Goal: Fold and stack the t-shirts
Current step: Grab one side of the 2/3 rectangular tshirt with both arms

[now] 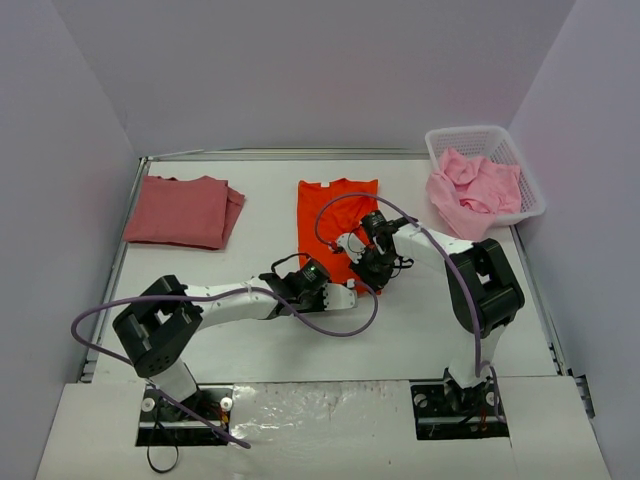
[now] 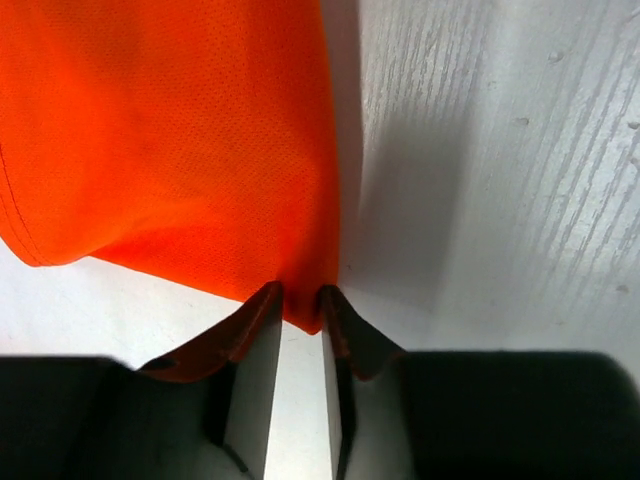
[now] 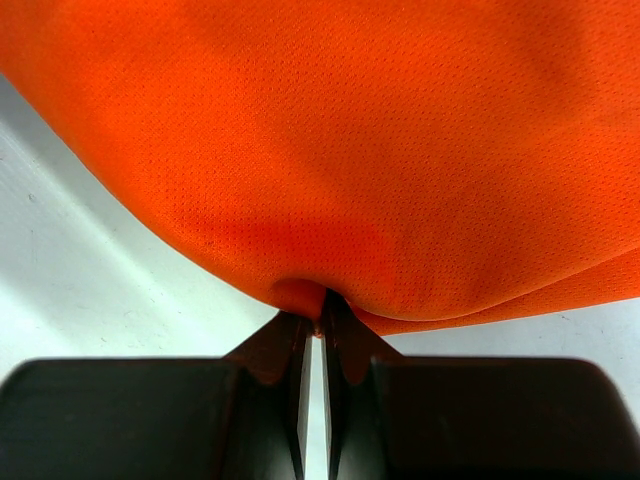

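Observation:
The bright orange-red t-shirt (image 1: 336, 215) lies lengthwise at the table's middle, its near part lifted. My left gripper (image 1: 322, 276) is closing on its near left corner; in the left wrist view the cloth (image 2: 180, 140) is between the tips of the gripper (image 2: 300, 305). My right gripper (image 1: 372, 262) is shut on the near right hem; in the right wrist view the cloth (image 3: 350, 140) bulges above the closed gripper (image 3: 320, 310). The dusty rose-red t-shirt (image 1: 184, 210) lies folded at the far left. Light pink t-shirts (image 1: 476, 188) are heaped in and over the basket.
The white lattice basket (image 1: 460, 138) stands at the far right corner. White walls close in the table on three sides. Purple cables loop from both arms over the table near the orange shirt.

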Controlling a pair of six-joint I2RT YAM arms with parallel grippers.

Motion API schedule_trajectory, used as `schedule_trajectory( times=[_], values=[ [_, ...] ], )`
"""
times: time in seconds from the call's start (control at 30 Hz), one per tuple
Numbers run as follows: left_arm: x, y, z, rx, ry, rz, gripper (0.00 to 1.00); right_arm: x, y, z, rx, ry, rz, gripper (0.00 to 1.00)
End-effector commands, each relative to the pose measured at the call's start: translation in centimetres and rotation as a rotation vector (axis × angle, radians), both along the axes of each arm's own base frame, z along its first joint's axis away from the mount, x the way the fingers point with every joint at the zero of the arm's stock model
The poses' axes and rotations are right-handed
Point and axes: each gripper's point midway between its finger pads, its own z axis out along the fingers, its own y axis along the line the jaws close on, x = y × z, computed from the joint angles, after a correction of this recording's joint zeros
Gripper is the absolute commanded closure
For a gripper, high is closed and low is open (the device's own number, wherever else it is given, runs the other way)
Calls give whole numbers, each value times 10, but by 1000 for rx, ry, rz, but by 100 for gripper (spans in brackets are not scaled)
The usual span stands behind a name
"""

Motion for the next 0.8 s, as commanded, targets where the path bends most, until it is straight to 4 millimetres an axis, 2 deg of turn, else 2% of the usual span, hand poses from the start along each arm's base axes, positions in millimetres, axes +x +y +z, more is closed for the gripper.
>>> schedule_trajectory(
  times=[0.0, 0.03, 0.07, 0.17, 0.3, 0.47, 0.57, 0.77],
  values=[
    [3, -5, 11, -9, -14, -8, 77, -48, -20, -58, -89, 195, 30, 100],
    [2, -5, 10, -3, -14, -11, 77, -48, -20, -58, -91, 195, 30, 100],
    [2, -4, 9, -1, -11, -10, 85, -48, -20, -58, -91, 195, 30, 100],
    [2, -4, 9, 2, -5, -13, 97, -48, -21, -58, -92, 195, 30, 100],
    [0, -3, 12, -20, 26, -8, 98, -49, -23, -57, -101, 191, 28, 100],
    [-10, 1, 25, -63, 112, -43, 98, -49, -25, -53, -110, 185, 28, 100],
    [-21, 4, 31, -71, 178, -85, 98, -45, -20, -41, -86, 165, 31, 100],
    [-23, 12, 39, -72, 227, -99, 98, -51, -21, -24, -77, 184, 54, 100]
  ],
)
